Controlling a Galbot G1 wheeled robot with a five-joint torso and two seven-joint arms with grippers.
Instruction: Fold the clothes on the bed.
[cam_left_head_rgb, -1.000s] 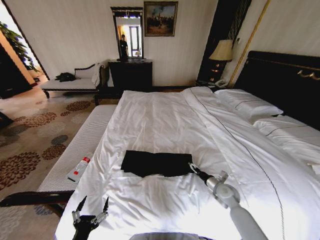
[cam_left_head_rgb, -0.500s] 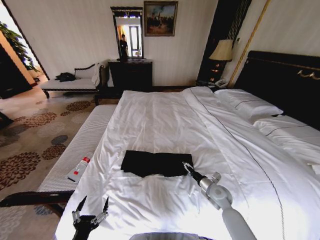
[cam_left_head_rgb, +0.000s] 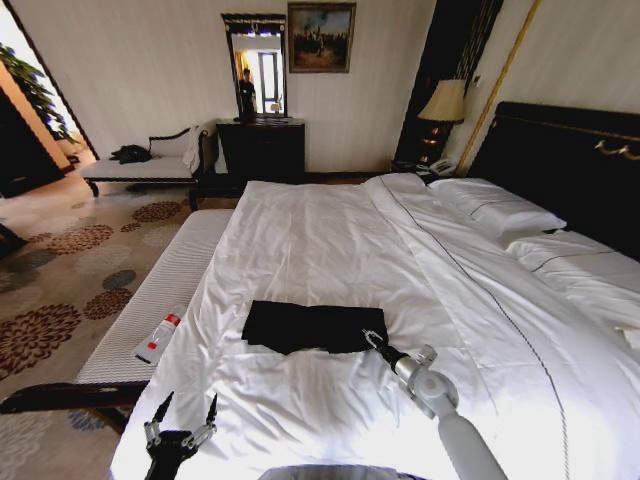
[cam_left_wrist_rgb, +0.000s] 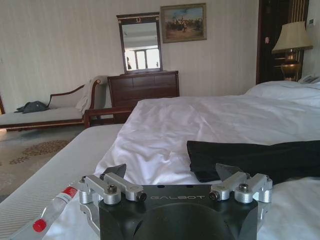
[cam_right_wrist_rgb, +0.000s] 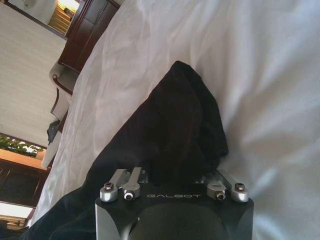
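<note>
The clothes (cam_left_head_rgb: 310, 326), a black T-shirt lying as a flat rectangle, rest on the near part of the bed (cam_left_head_rgb: 330, 230) with its white duvet. My right gripper (cam_left_head_rgb: 371, 339) sits at the shirt's near right corner, half open and closing. In the right wrist view the black cloth (cam_right_wrist_rgb: 170, 135) bunches between the fingers of that gripper (cam_right_wrist_rgb: 172, 175). My left gripper (cam_left_head_rgb: 183, 408) hangs open and empty off the bed's near left corner. The left wrist view has the same gripper (cam_left_wrist_rgb: 172, 170) low, with the shirt (cam_left_wrist_rgb: 260, 157) beyond it.
A small white bottle (cam_left_head_rgb: 158, 338) with a red cap lies on the white bench (cam_left_head_rgb: 165, 290) alongside the bed. Pillows (cam_left_head_rgb: 495, 210) and the dark headboard (cam_left_head_rgb: 570, 160) are at the right. A chaise (cam_left_head_rgb: 150, 165), a dark dresser (cam_left_head_rgb: 262, 150) and a lamp (cam_left_head_rgb: 443, 102) stand by the far wall.
My right gripper has slid left across the duvet and reached the shirt's near right corner. The left arm and the shirt have not moved.
</note>
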